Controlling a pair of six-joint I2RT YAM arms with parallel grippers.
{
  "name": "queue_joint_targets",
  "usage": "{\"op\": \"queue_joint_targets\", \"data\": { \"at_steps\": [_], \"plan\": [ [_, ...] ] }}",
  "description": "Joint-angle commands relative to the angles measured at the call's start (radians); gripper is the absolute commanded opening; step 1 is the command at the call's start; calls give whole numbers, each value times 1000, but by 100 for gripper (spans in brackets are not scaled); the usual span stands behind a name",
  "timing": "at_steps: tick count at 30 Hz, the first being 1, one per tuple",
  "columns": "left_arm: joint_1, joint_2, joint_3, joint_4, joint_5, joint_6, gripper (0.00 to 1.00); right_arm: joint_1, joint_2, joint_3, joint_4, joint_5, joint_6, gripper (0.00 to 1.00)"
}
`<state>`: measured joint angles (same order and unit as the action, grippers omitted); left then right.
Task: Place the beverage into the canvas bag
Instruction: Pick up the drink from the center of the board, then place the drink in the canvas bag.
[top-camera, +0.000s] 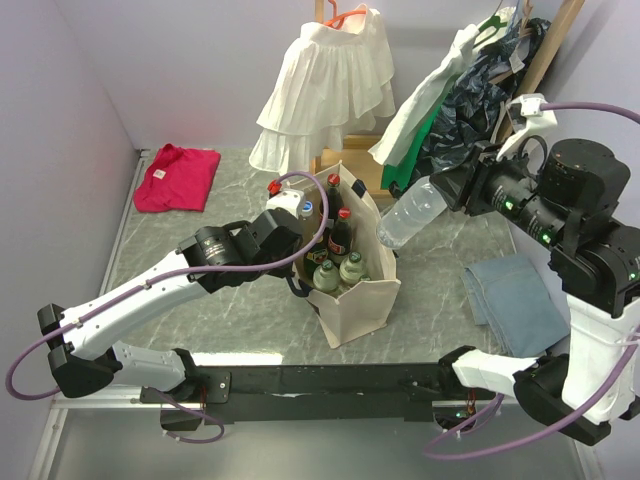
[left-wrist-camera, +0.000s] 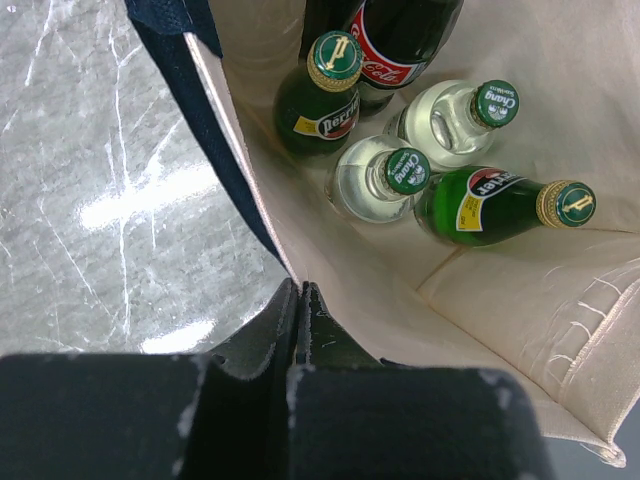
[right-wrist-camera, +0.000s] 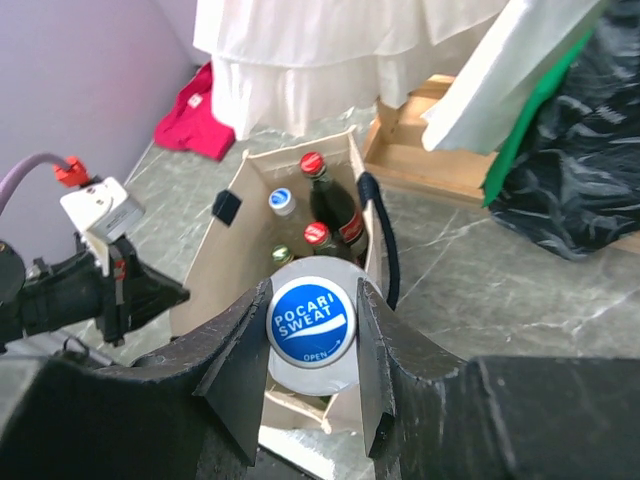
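On grey marbled tabletop (top-camera: 430, 290), canvas bag (top-camera: 360, 300), lilac walls (top-camera: 180, 60) behind

Centre frame: canvas bag (top-camera: 352, 300), bottles (top-camera: 340, 268) standing inside. left gripper (left-wrist-camera: 298, 300) on its left rim. beverage bottle (top-camera: 408, 216) in right gripper (right-wrist-camera: 313, 295), just upper right of bag. folded cloth (top-camera: 515, 300) right; shirt (top-camera: 177, 177) upper left.
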<state>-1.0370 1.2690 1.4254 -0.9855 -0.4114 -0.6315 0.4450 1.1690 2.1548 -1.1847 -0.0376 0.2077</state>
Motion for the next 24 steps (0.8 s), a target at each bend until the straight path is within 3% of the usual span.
{"op": "queue_joint_targets", "data": {
  "at_steps": [1, 12, 24],
  "plan": [
    [-3, -43, 79, 79, -10, 15, 1, 1, -25, 22, 223, -77, 21, 0],
    [-5, -46, 69, 88, -10, 13, 1, 14, -15, -1, 243, -170, 48, 0],
    [-5, -49, 60, 84, -17, 1, 1, 317, 35, -42, 217, 179, 27, 0]
  ]
}}
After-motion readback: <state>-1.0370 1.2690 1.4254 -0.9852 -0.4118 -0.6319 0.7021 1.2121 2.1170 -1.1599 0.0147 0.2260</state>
